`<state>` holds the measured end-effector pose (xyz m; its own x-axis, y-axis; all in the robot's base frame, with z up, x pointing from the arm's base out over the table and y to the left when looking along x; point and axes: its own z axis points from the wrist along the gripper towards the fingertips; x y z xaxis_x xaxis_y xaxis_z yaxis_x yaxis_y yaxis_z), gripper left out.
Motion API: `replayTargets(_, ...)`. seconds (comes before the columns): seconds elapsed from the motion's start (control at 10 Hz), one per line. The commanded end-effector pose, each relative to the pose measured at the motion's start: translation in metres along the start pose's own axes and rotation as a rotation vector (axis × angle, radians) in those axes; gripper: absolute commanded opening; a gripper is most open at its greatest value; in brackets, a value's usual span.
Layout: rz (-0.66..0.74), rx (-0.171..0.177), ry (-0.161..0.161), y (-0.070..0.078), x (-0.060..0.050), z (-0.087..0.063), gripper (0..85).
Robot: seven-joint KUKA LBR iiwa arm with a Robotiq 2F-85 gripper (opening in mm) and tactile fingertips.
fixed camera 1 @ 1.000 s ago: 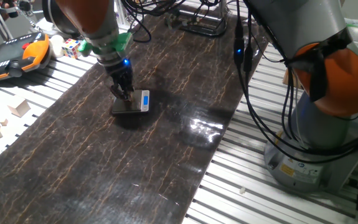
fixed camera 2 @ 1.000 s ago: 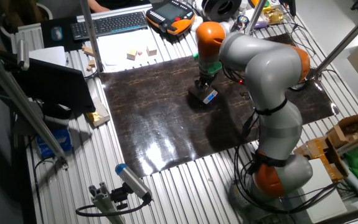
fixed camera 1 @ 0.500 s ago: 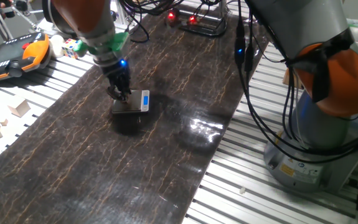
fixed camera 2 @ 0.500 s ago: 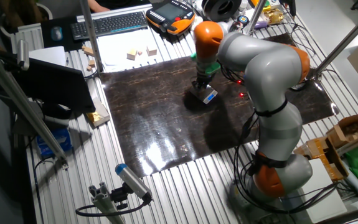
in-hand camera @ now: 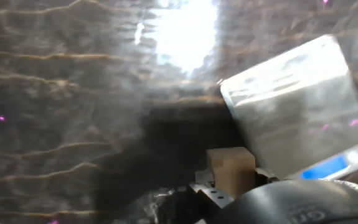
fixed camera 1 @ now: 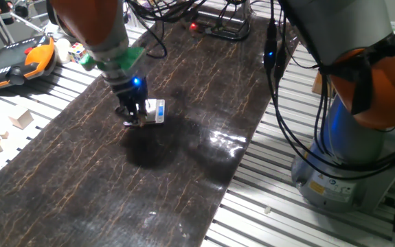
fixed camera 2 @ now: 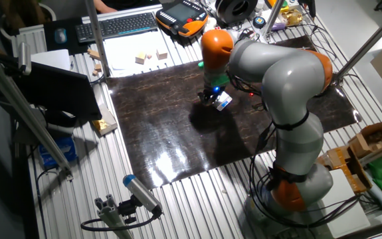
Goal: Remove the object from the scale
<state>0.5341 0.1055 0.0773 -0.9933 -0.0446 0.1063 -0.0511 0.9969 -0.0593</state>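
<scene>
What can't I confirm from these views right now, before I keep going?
- Grip on the wooden cube: in the hand view the fingertips are blurred.
- The cube itself in both fixed views: too small, hidden behind the gripper.
- Display of the scale: blurred blue strip, no digits readable.
- Cube's height above the mat: cannot be judged.

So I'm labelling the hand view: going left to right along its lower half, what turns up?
Bare dark table top → small wooden cube held at the hand → silver scale, with its blue display strip.
</scene>
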Motion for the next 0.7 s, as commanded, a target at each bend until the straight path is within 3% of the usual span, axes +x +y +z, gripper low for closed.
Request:
replayTargets(0.0, 0.049, -0.002, 0.000, 0.017, 0.001, 0.001, 16.0)
replayTargets(0.4, 0.064, -0.012, -0.014, 0.021, -0.003, 0.017, 21.7)
replayTargets(0.6, 0.083, 0.000, -0.017, 0.020, -0.004, 0.020, 42.7)
